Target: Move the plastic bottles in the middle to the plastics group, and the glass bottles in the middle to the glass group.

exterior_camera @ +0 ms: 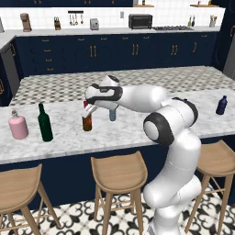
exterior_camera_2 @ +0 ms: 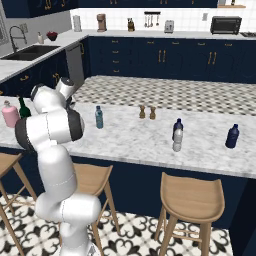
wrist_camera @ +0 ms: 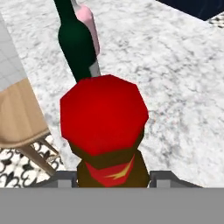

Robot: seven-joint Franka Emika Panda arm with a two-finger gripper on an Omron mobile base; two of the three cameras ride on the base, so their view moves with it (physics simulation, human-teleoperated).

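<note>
Marble counter [exterior_camera: 137, 131] carries the dark green bottle [exterior_camera: 44, 123] and pink bottle [exterior_camera: 18, 126] at its left end. Nearer the middle, the amber bottle [exterior_camera: 87, 121] stands upright, its brown body seemingly gripped between the gripper's [exterior_camera: 87, 111] narrowed jaws.

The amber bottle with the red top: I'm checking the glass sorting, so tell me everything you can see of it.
The amber bottle is small and slim, brown glass by its look, with a faceted red cap and a red label with a yellow mark. It is upright over the white marble counter, right of the dark green bottle. The gripper is at its body, jaws on either side; whether it stands or is lifted is unclear.
</note>
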